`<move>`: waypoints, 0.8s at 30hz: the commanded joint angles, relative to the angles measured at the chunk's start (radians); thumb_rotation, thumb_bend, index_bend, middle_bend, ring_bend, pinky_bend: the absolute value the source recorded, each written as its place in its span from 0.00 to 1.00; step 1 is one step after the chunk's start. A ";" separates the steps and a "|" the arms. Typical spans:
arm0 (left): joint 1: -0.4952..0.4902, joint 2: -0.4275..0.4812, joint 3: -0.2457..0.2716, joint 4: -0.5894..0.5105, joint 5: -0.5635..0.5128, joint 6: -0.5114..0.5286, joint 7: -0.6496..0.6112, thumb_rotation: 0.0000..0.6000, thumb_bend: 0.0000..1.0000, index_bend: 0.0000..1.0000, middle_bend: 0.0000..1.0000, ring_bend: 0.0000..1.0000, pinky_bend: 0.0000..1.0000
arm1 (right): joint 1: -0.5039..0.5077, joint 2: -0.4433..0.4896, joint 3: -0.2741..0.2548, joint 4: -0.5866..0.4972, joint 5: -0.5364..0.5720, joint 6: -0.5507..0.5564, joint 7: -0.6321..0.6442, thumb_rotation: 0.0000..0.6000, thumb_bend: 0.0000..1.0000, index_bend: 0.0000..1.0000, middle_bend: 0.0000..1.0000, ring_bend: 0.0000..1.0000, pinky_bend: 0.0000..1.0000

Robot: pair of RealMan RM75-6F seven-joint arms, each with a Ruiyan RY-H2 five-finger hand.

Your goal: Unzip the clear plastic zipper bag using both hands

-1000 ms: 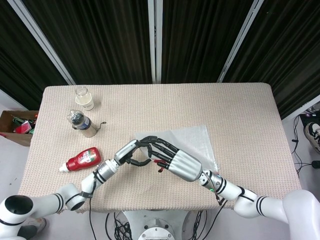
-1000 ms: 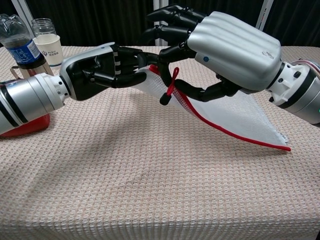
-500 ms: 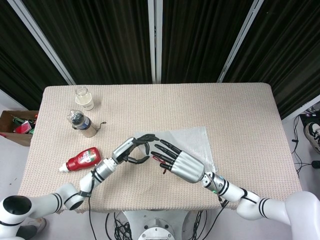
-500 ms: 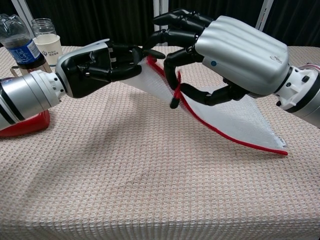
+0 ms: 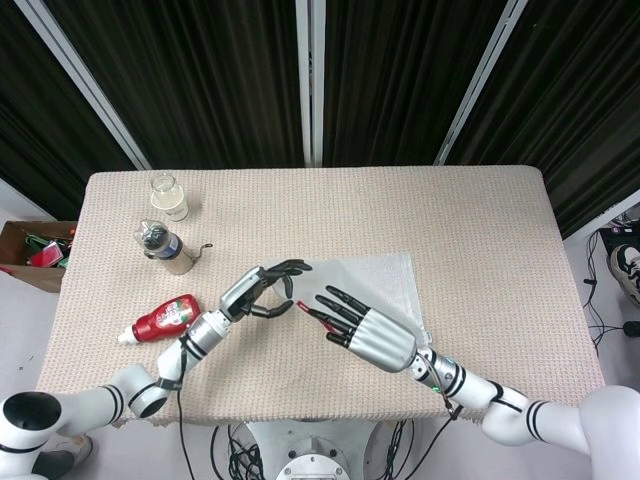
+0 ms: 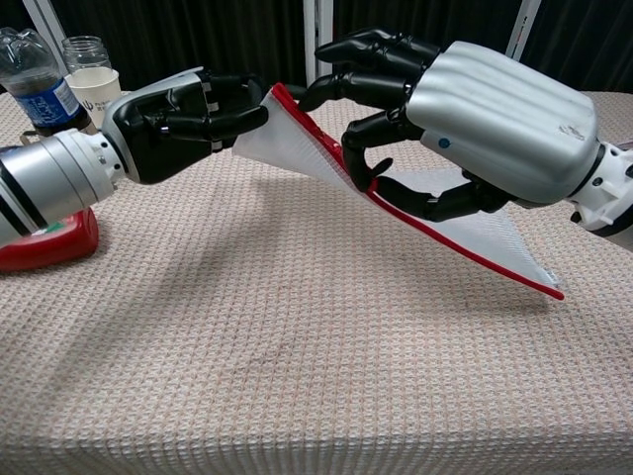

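Observation:
The clear zipper bag [image 6: 298,149] has a mesh look and a red zipper edge [image 6: 465,246]. It is lifted at its left end and slopes down to the table at the right. My left hand [image 6: 183,111] pinches the raised left corner. My right hand [image 6: 475,124] is just to the right of it, with thumb and a finger curled around the red zipper where the slider sits; the pull tab is hidden. In the head view the left hand [image 5: 262,292] and right hand [image 5: 365,332] are a little apart at the bag's [image 5: 385,278] near-left corner.
On the table's left stand a water bottle [image 5: 160,244], a glass jar [image 5: 168,197] and a lying red ketchup bottle [image 5: 166,319]. The ketchup bottle [image 6: 49,241] lies under my left forearm. A cardboard box [image 5: 28,250] sits off the table's left edge.
The bag's left end is still raised. The left hand drew left with the corner, the right hand slid right along the red zipper, and the dangling pull tab is now hidden.

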 commanded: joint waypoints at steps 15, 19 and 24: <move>0.009 0.009 -0.025 0.002 -0.028 -0.019 -0.018 1.00 0.38 0.61 0.21 0.08 0.13 | -0.041 0.047 -0.026 -0.013 -0.038 0.014 -0.088 1.00 0.59 1.00 0.16 0.00 0.00; 0.012 0.011 -0.031 0.008 -0.036 -0.024 -0.012 1.00 0.39 0.61 0.21 0.08 0.13 | -0.054 0.065 -0.036 -0.024 -0.044 0.013 -0.104 1.00 0.60 1.00 0.16 0.00 0.00; 0.019 0.009 -0.036 0.018 -0.048 -0.034 -0.011 1.00 0.39 0.61 0.21 0.08 0.14 | -0.080 0.091 -0.051 -0.041 -0.042 0.014 -0.123 1.00 0.59 1.00 0.16 0.00 0.00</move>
